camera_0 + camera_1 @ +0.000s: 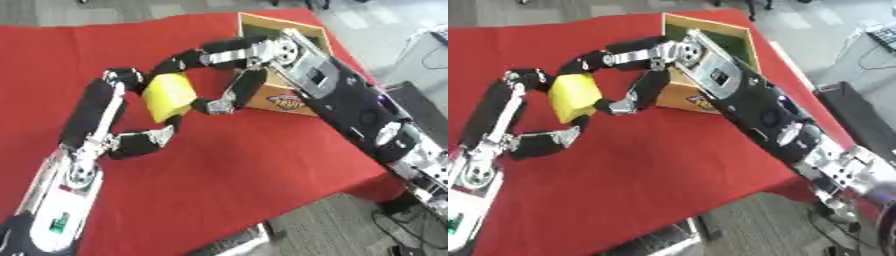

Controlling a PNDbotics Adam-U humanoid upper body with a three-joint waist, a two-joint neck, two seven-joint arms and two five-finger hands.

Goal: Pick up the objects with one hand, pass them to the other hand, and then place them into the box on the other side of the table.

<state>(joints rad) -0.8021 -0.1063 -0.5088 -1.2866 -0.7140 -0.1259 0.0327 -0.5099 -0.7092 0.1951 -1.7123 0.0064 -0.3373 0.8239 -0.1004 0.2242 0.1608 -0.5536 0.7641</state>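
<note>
Nearest to us, our left arm rose from the lower left corner, black with silver joints, over a surface (262,170) draped in red cloth. At the top of that arm, our left hand (122,125) curled around a yellow block (168,96): its long finger ran up the block's left side and hooked over the top, while its thumb bent in beneath the block's lower edge. The block stood roughly upright and slightly tilted, held above the cloth at the left-centre of the view.

Just beyond, our right arm came down from the right edge, thick and black, and ended in our right hand (636,67) directly beside the block. Its fingers (592,59) arched over from the upper right toward the block's top corner, and its thumb reached the block's lower right edge. This hand was also curled onto the block, so we had both hands on the 1 block at the same time.

Behind the right hand, near the far right part of the cloth, sat an open cardboard box (726,37) with tan walls, a dark green inside and a printed logo on its near face.
</note>
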